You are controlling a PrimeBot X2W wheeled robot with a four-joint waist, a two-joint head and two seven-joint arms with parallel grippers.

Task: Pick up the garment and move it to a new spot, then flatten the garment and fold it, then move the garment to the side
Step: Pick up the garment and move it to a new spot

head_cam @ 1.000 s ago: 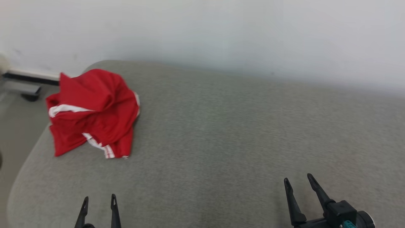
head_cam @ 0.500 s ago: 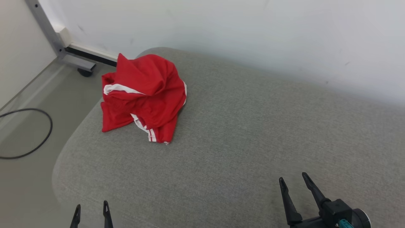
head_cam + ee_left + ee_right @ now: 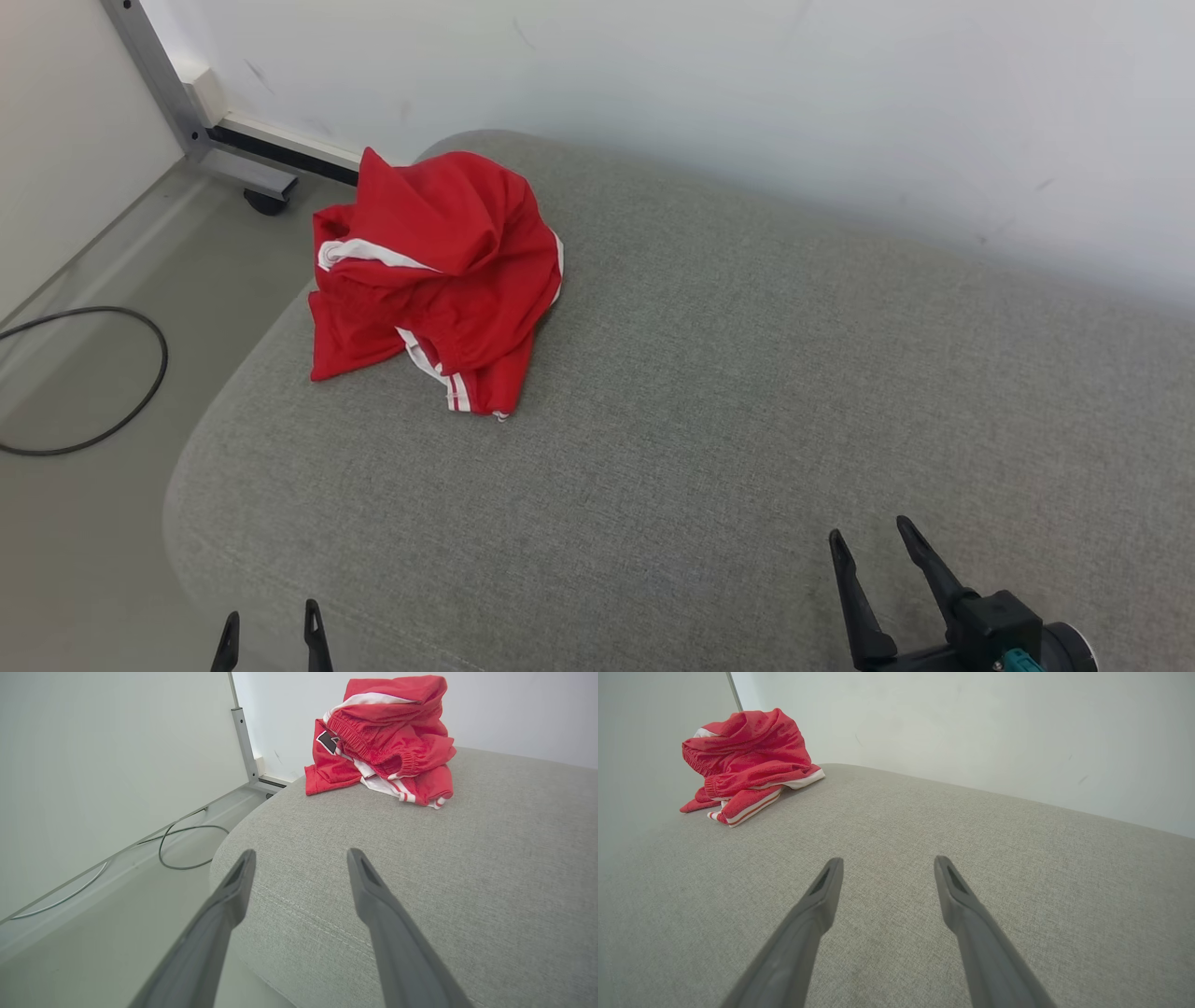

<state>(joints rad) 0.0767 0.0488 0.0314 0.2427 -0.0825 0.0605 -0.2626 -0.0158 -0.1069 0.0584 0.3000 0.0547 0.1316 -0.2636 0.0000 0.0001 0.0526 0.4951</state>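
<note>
Well, what changes over the last second is your camera, not the cloth. The head view swings left and settles, so the red garment point(image 3: 434, 280) now sits at about 10 o'clock from picture centre instead of hard by the left edge. A floor cable point(image 3: 165, 359) and a wheeled frame point(image 3: 247, 177) come into sight beside it. The garment itself lies in the same crumpled heap at the far left corner of the grey cushion point(image 3: 700, 392), untouched. Your left claw point(image 3: 271, 611) at 7 o'clock and right claw point(image 3: 868, 528) at 5 o'clock both stand wide open and empty, well apart from it. For you, the pick-up is not yet begun. The left claw looks the nearer one, with the heap toward its 1 o'clock.
</note>
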